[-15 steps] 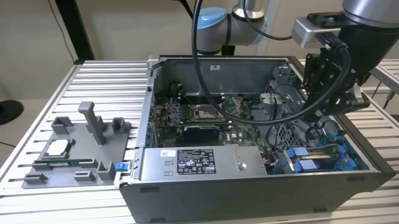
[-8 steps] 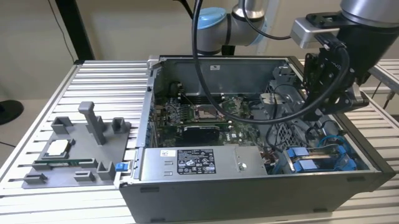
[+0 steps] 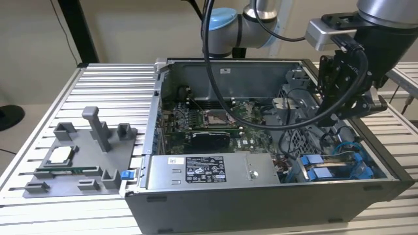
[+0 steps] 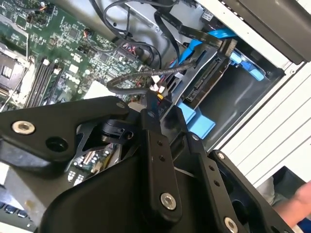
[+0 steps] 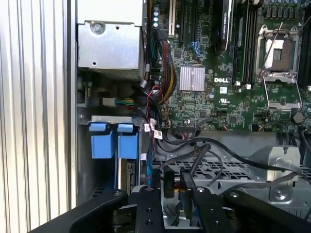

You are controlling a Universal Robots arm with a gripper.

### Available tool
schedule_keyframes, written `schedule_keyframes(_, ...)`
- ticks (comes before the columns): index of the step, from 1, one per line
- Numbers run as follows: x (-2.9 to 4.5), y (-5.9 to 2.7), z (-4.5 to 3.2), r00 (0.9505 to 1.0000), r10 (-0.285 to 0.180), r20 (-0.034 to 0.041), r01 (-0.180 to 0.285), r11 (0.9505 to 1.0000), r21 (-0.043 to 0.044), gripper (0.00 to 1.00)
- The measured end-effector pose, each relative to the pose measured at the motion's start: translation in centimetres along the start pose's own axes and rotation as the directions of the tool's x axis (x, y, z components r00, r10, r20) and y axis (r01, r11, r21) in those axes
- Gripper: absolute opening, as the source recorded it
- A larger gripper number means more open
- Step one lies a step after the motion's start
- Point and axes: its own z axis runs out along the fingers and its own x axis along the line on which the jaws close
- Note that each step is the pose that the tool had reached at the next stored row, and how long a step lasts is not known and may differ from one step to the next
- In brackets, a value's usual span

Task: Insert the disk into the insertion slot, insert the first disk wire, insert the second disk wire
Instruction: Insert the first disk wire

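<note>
My gripper (image 3: 353, 108) hangs over the open computer case (image 3: 155, 147), above its right-hand end in the exterior view. Its black fingers (image 4: 156, 145) are closed on the black connector of a disk wire (image 4: 151, 103), whose cable (image 5: 194, 160) loops away over the perforated metal. The disk (image 4: 208, 83) lies edge-on in the insertion slot (image 4: 243, 97), framed by its blue caddy (image 4: 199, 122). The connector is a short way from the disk's end and apart from it. In the first wrist view the blue tabs (image 5: 114, 141) lie beside my gripper (image 5: 172, 188).
The green motherboard (image 5: 228, 73) with an open processor socket (image 5: 279, 68) fills the case's middle. A grey power-supply box (image 3: 209, 171) sits along the front wall. Loose black cables (image 4: 121, 14) cross the bay. A grey fixture (image 3: 78, 161) rests on the slatted table, and a person's hand (image 4: 300, 196) is nearby.
</note>
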Motion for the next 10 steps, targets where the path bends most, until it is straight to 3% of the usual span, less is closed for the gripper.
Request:
schedule_keyframes(3, 0.0, -0.01, 0.07, 1.0, -0.001, 0.0002, 0.001, 1.0, 0.0, 1.0)
schedule_keyframes(4, 0.0, -0.01, 0.1, 1.0, -0.001, 0.0002, 0.001, 1.0, 0.0, 0.0)
schedule_keyframes(10, 0.03, -0.01, 0.18, 1.0, -0.001, 0.0005, 0.001, 1.0, 0.0002, 0.0)
